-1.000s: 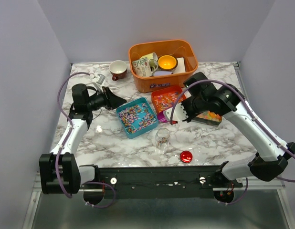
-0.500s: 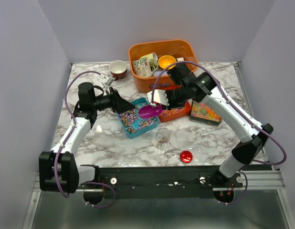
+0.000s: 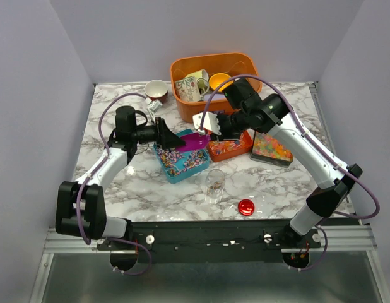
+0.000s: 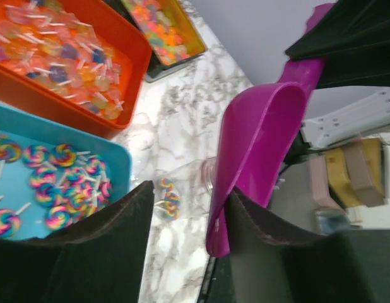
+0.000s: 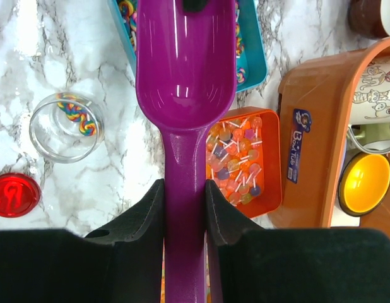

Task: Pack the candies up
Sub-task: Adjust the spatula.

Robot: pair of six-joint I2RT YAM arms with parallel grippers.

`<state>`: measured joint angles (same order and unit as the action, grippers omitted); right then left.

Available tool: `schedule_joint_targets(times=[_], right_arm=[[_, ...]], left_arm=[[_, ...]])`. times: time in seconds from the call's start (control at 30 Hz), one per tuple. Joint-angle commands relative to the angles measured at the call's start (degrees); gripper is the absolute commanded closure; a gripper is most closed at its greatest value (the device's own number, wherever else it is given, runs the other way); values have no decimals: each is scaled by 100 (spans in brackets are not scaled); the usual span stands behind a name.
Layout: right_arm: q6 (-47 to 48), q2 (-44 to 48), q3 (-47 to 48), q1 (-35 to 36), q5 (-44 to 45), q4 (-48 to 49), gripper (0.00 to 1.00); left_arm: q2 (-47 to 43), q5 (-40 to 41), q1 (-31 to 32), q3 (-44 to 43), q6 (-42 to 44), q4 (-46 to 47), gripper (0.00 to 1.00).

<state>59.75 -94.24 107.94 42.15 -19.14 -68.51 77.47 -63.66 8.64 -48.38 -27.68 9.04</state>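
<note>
Top external: right gripper (image 3: 211,129) clamped on a purple plastic scoop (image 3: 194,140), held over a blue square tray (image 3: 190,174) of swirl candies (image 3: 181,159). Left wrist: left gripper (image 4: 185,214) with jaws apart and empty, the scoop's lip beside one finger. Right wrist: scoop handle pinched tight; clear glass jar (image 5: 64,126) holds a few candies.

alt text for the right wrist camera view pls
The right end effector grips the handle of an empty purple scoop above a blue tray of swirl candies. A clear jar holding a few swirl candies and a red lid are at frame left; an orange tray of wrapped candies is at frame right.
</note>
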Motion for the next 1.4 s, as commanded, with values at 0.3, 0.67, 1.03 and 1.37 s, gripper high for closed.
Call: schedule_joint_targets(times=[0.3, 0.67, 1.03, 1.37], right_arm=[[230, 239, -783, -23, -442, 918, 82], [441, 309, -1135, -31, -205, 1085, 59], [336, 160, -942, -23, -134, 1059, 69], [1485, -121, -274, -31, 392, 445, 99]], left_arm=[[1235, -2115, 41, -31, -4130, 4518, 100], [1332, -2045, 41, -119, -4131, 4581, 100], [1358, -2001, 50, -75, -4140, 4589, 100], [569, -642, -1325, 303, -2814, 3023, 69]])
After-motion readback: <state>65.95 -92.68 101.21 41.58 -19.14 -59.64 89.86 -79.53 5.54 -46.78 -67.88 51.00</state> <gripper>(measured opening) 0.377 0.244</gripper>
